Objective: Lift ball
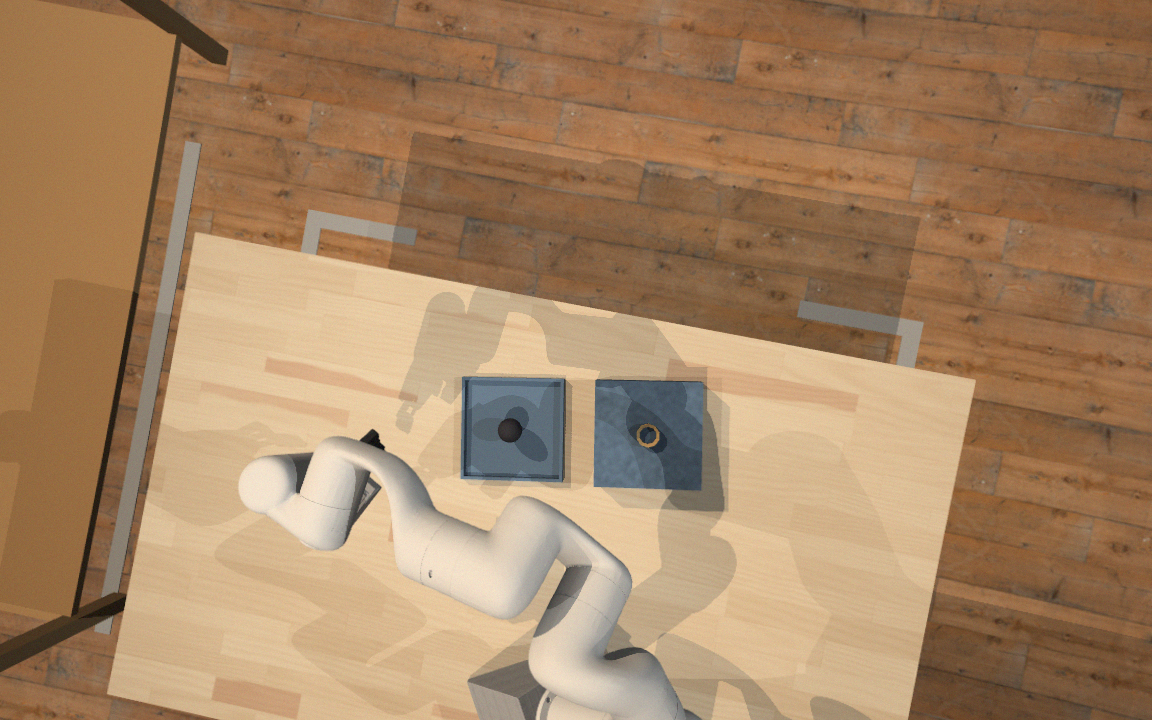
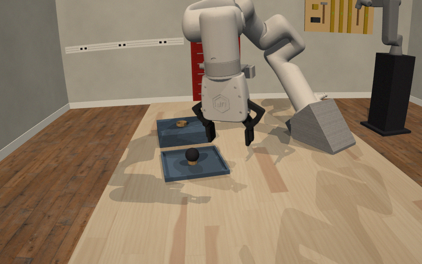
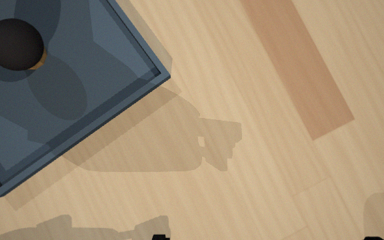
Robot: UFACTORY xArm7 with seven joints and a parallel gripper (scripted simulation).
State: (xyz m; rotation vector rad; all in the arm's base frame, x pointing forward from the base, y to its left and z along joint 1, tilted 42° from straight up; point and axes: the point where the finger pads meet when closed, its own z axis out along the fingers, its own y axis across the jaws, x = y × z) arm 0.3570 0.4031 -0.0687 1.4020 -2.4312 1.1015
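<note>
A black ball [image 2: 192,153] rests on a small tan ring in a shallow blue tray [image 2: 194,162]. It shows from above [image 1: 509,430] in the tray [image 1: 522,424], and at the top left of the wrist view [image 3: 15,44]. My gripper [image 2: 229,136] hangs open and empty above the bare table, to the right of the tray and apart from the ball. From above the arm hides most of the gripper; only a dark tip [image 1: 371,438] shows. In the wrist view just the fingertips show at the bottom edge.
A solid blue block [image 2: 182,131] with an empty tan ring [image 2: 181,123] on top stands just behind the tray; it shows from above [image 1: 649,434] too. The arm's grey wedge base [image 2: 320,126] sits at the right. A second arm on a black pedestal [image 2: 390,93] stands off the table.
</note>
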